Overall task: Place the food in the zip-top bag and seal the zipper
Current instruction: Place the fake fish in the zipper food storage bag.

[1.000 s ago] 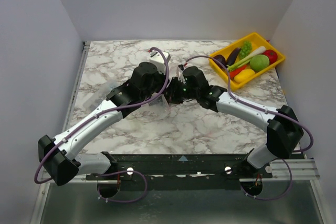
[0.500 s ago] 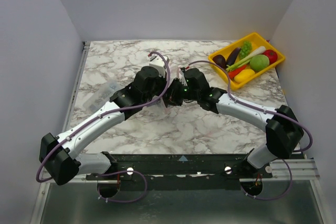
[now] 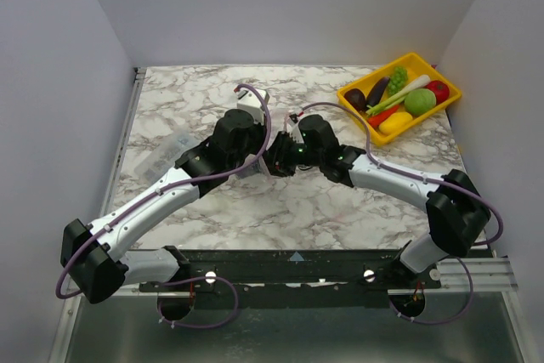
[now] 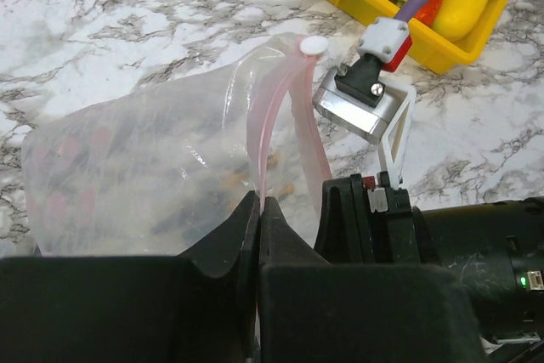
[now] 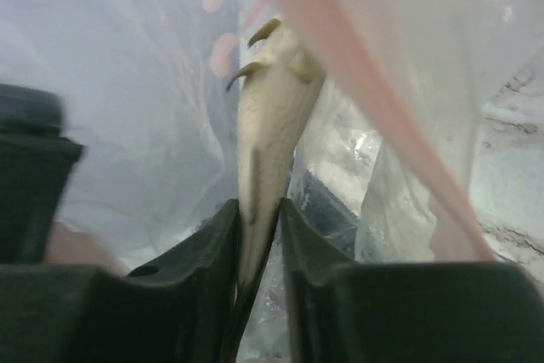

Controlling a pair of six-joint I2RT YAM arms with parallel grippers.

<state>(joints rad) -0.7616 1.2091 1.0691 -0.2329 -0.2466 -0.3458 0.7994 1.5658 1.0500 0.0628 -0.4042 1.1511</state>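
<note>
Left wrist: left pincer [image 4: 259, 207] clamps zipper [image 4: 269, 112]; right wrist: right pincer [image 5: 257, 214] has whitish piece [image 5: 270, 116] between its fingers.

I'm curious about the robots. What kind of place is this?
Probably a robot test booth in a lab: a left arm and right arm bolted to a marble-look table, plain white walls, and a yellow tray of toy food.
</note>
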